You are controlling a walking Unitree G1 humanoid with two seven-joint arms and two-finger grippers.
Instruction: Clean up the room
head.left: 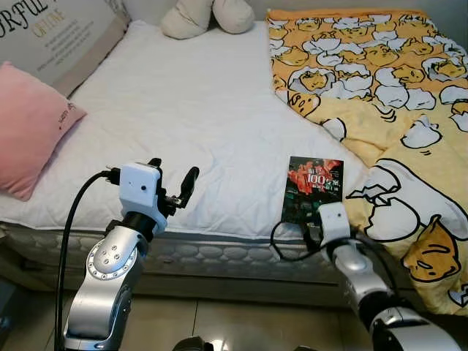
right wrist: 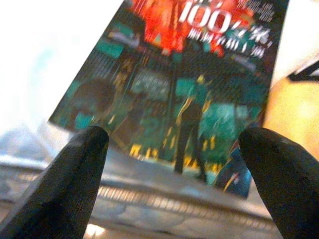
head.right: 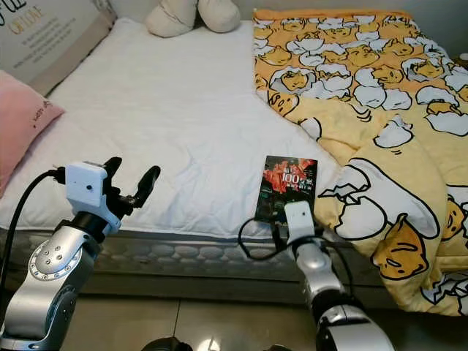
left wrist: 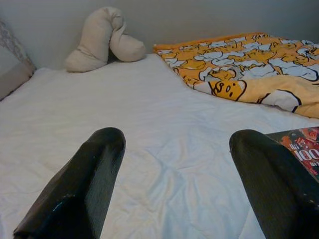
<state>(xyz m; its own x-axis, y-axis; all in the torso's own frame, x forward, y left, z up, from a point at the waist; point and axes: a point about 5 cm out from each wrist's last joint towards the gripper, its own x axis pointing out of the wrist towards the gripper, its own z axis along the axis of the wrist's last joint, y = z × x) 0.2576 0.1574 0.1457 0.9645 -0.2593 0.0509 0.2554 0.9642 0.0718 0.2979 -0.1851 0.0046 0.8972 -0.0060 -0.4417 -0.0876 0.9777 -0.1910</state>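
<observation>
Your right hand (right wrist: 172,184) was spread wide at the bed's (head.left: 205,117) near edge, just short of the book (head.left: 313,189) lying there beside the yellow blanket (head.left: 387,95). You were lining up the grasp, I'd judge; next, ease forward and close on the cover. Your left hand (head.left: 174,183) hung spread and empty over the near edge, the beige pillow (head.left: 206,16) at the far edge.
</observation>
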